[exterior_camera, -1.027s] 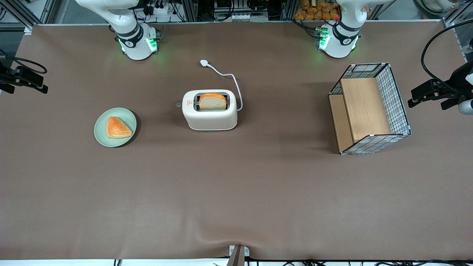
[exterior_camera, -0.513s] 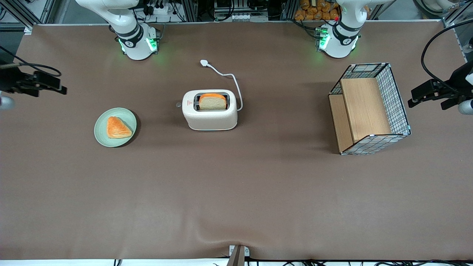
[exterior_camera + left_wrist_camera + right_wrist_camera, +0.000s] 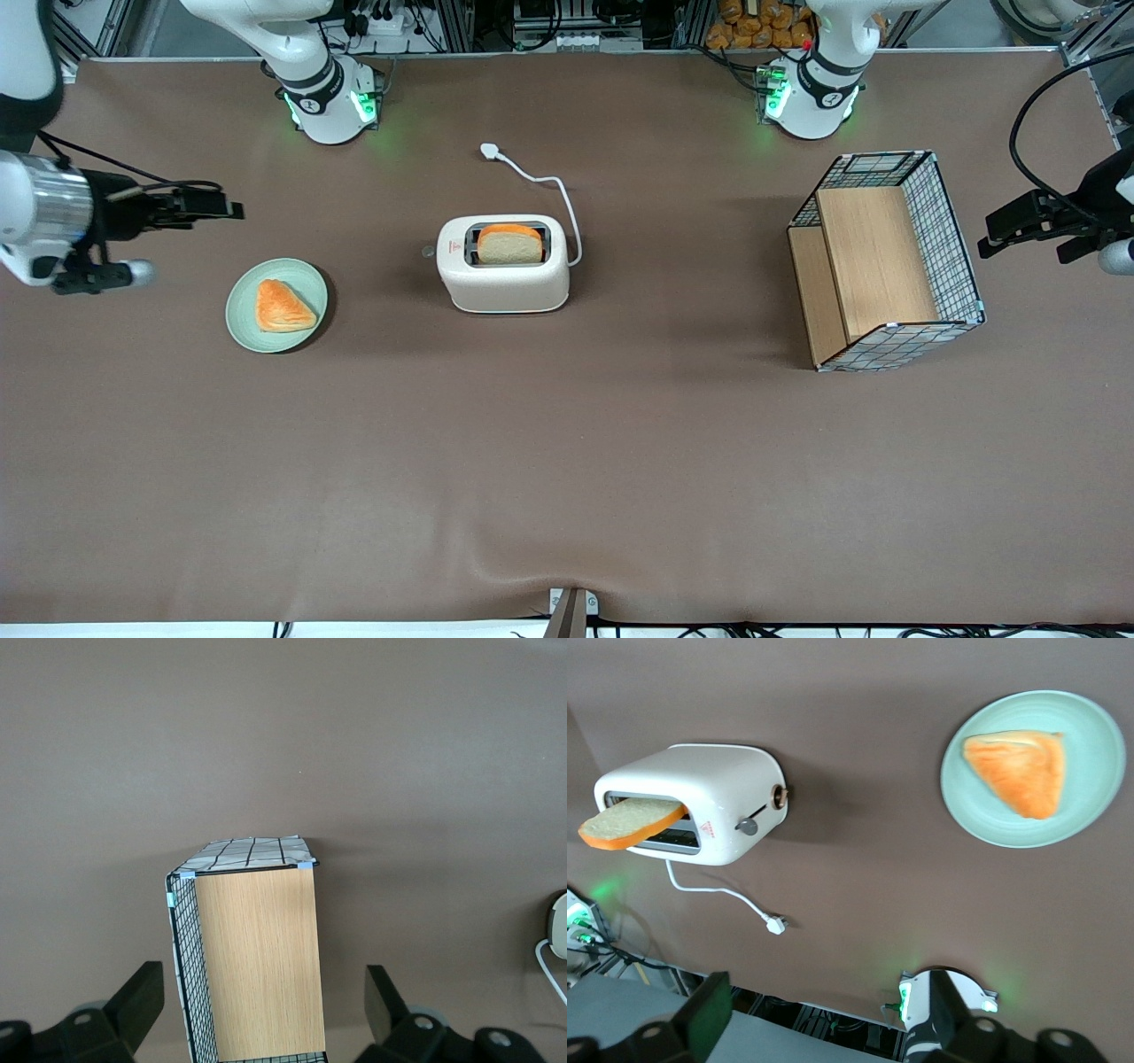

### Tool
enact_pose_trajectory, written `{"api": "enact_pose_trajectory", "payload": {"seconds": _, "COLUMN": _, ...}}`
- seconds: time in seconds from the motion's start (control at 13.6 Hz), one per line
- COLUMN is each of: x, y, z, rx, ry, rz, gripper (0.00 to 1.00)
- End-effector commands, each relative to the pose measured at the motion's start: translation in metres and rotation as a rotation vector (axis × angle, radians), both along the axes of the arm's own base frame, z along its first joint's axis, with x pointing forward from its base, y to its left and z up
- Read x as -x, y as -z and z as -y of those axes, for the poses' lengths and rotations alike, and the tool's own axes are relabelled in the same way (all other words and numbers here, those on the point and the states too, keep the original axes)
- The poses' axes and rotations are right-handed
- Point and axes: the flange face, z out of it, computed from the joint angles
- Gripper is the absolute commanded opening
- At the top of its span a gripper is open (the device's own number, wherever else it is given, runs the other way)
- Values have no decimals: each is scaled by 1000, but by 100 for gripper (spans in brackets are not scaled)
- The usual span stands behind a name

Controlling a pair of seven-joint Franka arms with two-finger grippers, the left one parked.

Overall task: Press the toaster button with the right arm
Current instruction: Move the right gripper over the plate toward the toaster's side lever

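On the brown table [image 3: 567,461], the right arm [image 3: 40,217] reaches in from the working arm's end, its black hand [image 3: 232,211] hovering above the cloth, well apart from the toaster and holding and touching nothing; its fingers are parted wide. The cream-white toaster [image 3: 503,264] stands mid-table with a slice of bread [image 3: 509,245] upright in its slot, a pale green plate [image 3: 276,305] carrying a triangular pastry [image 3: 282,307] lying between it and the hand. The toaster button [image 3: 748,826], a small grey knob, projects from the toaster's narrow end facing the plate.
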Motion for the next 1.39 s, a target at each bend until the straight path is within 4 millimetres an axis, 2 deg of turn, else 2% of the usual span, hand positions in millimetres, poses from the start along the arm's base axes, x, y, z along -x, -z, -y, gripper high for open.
{"api": "enact_pose_trajectory", "payload": {"seconds": 0.0, "x": -4, "y": 32, "z": -40, "rx": -37, "ry": -37, "rz": -40, "gripper": 32}}
{"api": "enact_pose_trajectory", "payload": {"seconds": 0.07, "x": -3, "y": 47, "z": -51, "rx": -82, "ry": -27, "rz": -56, "gripper": 15}}
{"api": "enact_pose_trajectory", "payload": {"seconds": 0.15, "x": -1, "y": 61, "z": -61, "rx": -120, "ry": -8, "rz": -57, "gripper": 7}}
{"api": "enact_pose_trajectory", "payload": {"seconds": 0.29, "x": 6, "y": 88, "z": -83, "rx": -154, "ry": 2, "rz": -64, "gripper": 5}}
{"api": "enact_pose_trajectory", "payload": {"seconds": 0.37, "x": 11, "y": 101, "z": -94, "rx": -152, "ry": -7, "rz": -66, "gripper": 0}}
{"api": "enact_pose_trajectory", "payload": {"seconds": 0.66, "x": 23, "y": 129, "z": -125, "rx": -154, "ry": -25, "rz": -45, "gripper": 0}}
{"api": "enact_pose_trajectory", "payload": {"seconds": 0.81, "x": 30, "y": 142, "z": -156, "rx": -139, "ry": -55, "rz": 2, "gripper": 0}}
{"api": "enact_pose_trajectory", "payload": {"seconds": 0.88, "x": 37, "y": 153, "z": -163, "rx": -130, "ry": -59, "rz": 6, "gripper": 0}}
{"api": "enact_pose_trajectory", "payload": {"seconds": 1.1, "x": 53, "y": 183, "z": -161, "rx": -111, "ry": -40, "rz": -14, "gripper": 0}}
{"api": "enact_pose_trajectory", "payload": {"seconds": 1.32, "x": 56, "y": 189, "z": -163, "rx": -155, "ry": -6, "rz": -18, "gripper": 0}}
